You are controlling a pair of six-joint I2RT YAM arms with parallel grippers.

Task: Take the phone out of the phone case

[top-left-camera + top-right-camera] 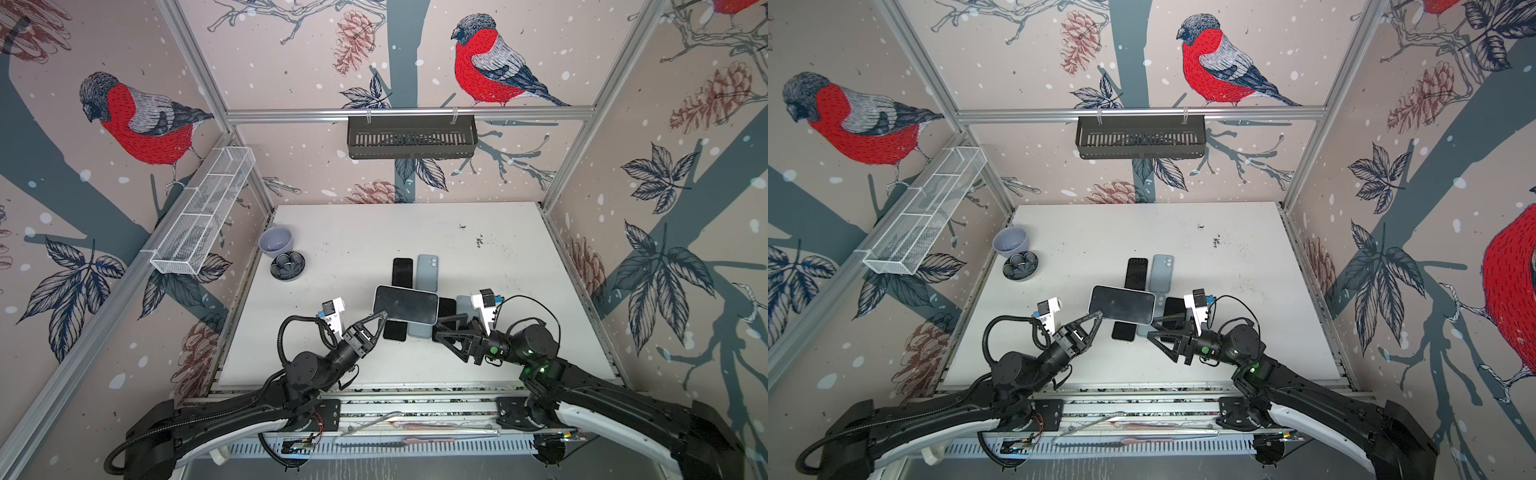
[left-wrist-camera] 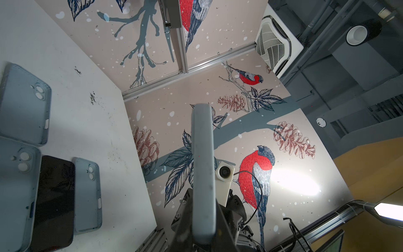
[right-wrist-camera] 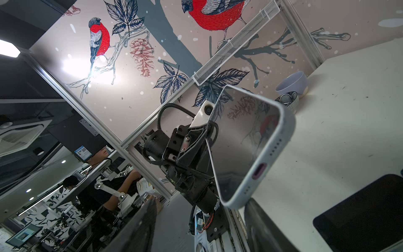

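The black-screened smartphone [image 1: 406, 304] is seated fully inside its pale blue-grey silicone phone case [image 3: 269, 152]. The screen faces upward. The assembly is raised clear of the white surface [image 1: 519, 291], just below the centre of both top views.

The left gripper [image 1: 384, 318] has its fingers clenched on the left short end of the cased smartphone. In the left wrist view, the case edge runs up the middle of the frame.

The right gripper [image 1: 436, 327] stands at the right short end. Its fingers [image 3: 139, 227] are spread apart and grasp nothing. Whether a fingertip touches the phone case cannot be told.

Three black phones [image 1: 402, 272] and three empty blue-grey cases [image 1: 428, 273] lie flat on the surface, partly under the raised smartphone and partly above it in the frame.

At the left edge of the surface, a lilac bowl [image 1: 276, 240] stands just beside a dark patterned dish [image 1: 287, 266].
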